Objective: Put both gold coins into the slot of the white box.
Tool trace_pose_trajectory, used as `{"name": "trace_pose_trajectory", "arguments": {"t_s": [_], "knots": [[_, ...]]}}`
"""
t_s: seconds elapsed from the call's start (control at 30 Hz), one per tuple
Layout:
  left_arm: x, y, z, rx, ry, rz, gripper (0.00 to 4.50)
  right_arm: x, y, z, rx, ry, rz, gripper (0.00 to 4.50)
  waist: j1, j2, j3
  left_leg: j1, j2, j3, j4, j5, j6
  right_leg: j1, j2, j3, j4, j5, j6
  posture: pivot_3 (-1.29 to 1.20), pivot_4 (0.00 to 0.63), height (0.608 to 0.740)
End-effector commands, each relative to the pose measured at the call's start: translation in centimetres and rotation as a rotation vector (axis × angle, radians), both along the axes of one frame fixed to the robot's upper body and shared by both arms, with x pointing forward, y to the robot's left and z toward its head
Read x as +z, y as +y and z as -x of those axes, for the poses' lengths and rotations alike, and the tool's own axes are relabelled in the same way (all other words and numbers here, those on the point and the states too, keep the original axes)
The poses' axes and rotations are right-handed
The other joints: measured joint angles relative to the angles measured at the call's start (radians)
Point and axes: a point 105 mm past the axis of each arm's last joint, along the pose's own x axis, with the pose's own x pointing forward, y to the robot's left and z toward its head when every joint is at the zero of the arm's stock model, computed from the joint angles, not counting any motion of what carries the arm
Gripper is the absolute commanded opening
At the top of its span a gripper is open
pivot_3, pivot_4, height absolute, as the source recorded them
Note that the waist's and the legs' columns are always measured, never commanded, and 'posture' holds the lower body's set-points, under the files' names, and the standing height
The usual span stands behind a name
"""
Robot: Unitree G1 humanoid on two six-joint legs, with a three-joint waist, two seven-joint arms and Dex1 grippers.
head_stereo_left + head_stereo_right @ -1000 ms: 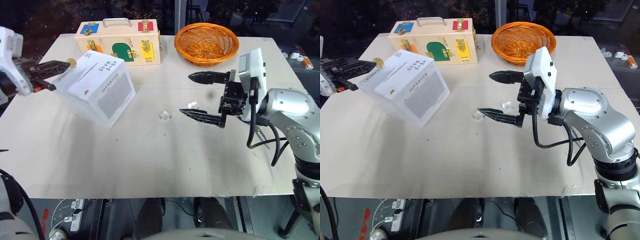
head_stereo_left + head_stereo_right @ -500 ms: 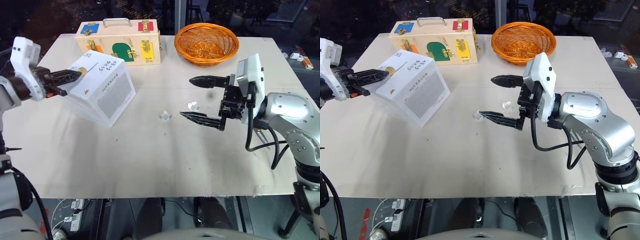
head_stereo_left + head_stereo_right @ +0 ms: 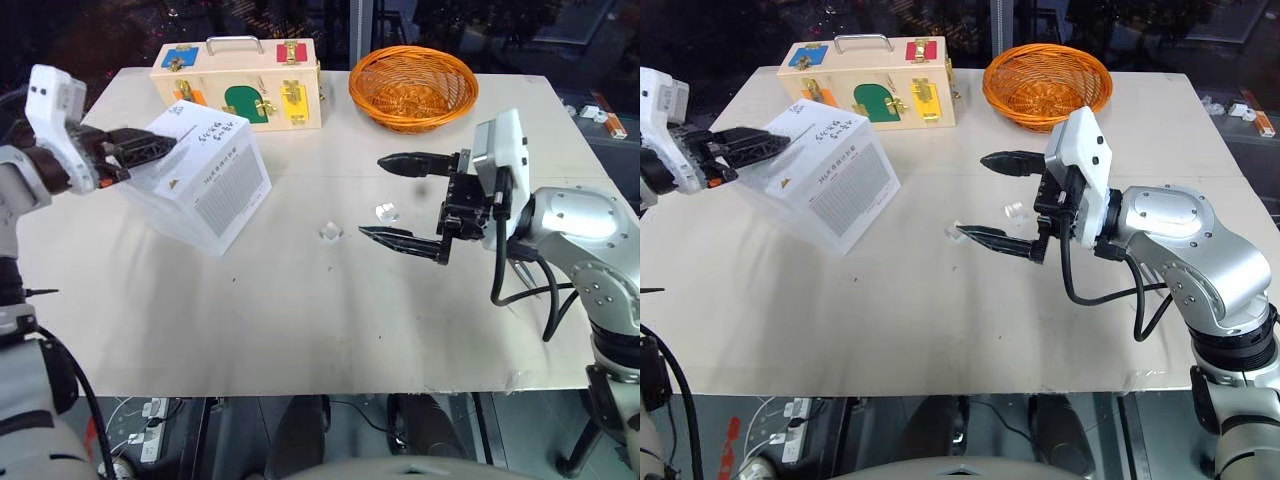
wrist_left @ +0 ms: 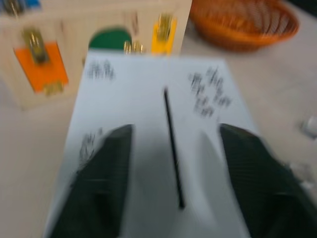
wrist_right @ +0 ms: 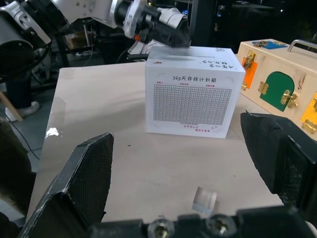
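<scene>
My table point(image 3: 300, 320) is pale and bare at the near side. On it sit the white box point(image 3: 205, 180), a wooden case point(image 3: 240, 85) and an orange basket point(image 3: 412, 87) at the back, and two small clear pieces point(image 3: 330, 231) point(image 3: 385, 212) mid-table.

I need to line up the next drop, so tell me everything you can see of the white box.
The white box is a cube-like carton, apparently card, standing on the table in front of the wooden case. Its top bears black print and a thin dark slot running along the middle. One side carries a fine-print grid, the top a small orange triangle. The left end effector is above its top, fingers open either side of the slot.
</scene>
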Motion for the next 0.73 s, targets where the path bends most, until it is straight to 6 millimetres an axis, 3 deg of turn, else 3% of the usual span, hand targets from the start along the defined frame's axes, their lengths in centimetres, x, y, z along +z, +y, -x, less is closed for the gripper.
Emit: {"name": "trace_pose_trajectory", "arguments": {"t_s": [0.03,0.1,0.17,0.33,0.4,0.53,0.67,0.73], "knots": [[5.2,-4.0,3.0,-0.189,-0.175,0.104,3.7,1.9,-0.4,0.9,0.009,-0.056,-0.08,4.5,0.0,0.0,0.0,-0.001,0.0,0.0,0.001,0.0,0.0,0.0,0.0,0.0,0.0,0.0,0.0,0.0,0.15,0.726],[5.0,-8.1,4.6,-0.364,-0.149,0.162,3.7,2.8,-0.9,1.4,0.014,-0.052,-0.134,4.5,0.004,0.0,0.0,-0.002,0.0,-0.001,0.001,0.0,0.0,0.0,-0.001,-0.001,0.0,0.0,0.0,0.0,0.15,0.726],[3.2,-11.3,5.6,-0.462,-0.115,0.17,3.7,3.5,-1.5,1.8,0.007,-0.05,-0.174,4.5,0.006,0.0,0.0,-0.003,-0.001,-0.002,0.002,0.0,0.0,0.0,-0.002,-0.002,0.0,0.0,0.0,0.0,0.15,0.726],[-1.8,-14.5,6.9,-0.513,-0.021,0.177,3.7,4.0,-3.1,2.5,-0.049,-0.039,-0.215,4.5,-0.009,0.0,0.0,0.0,0.0,-0.004,0.002,0.0,0.0,0.001,-0.002,0.001,0.002,0.0,0.0,0.0,0.15,0.726],[-3.8,-15.5,7.3,-0.514,-0.001,0.154,3.7,3.3,-4.2,2.7,-0.114,-0.044,-0.195,4.5,-0.009,0.0,0.0,0.003,0.0,-0.003,0.001,0.0,0.0,0.001,-0.001,0.002,0.003,0.0,0.0,0.0,0.15,0.726],[-6.9,-15.3,7.9,-0.472,0.024,0.08,3.7,-0.2,-7.1,3.1,-0.285,0.03,-0.088,4.5,0.002,0.0,0.0,0.004,-0.001,0.0,0.0,0.0,0.0,0.003,-0.001,0.003,0.002,0.0,0.0,0.0,0.15,0.726],[-10.8,-12.8,8.6,-0.415,0.107,0.02,3.7,-5.5,-11.8,4.7,-0.519,0.165,0.09,4.5,0.011,0.0,-0.001,0.005,-0.001,0.001,0.0,0.0,0.0,0.006,-0.001,0.001,-0.001,0.0,0.0,0.0,0.15,0.726],[-12.0,-12.0,9.0,-0.418,0.138,0.0,3.7,-7.1,-13.3,5.7,-0.585,0.185,0.162,4.5,0.012,0.0,-0.001,0.007,-0.001,0.001,0.0,0.0,0.0,0.007,-0.001,0.001,-0.001,0.0,0.0,0.0,0.15,0.726]]}}
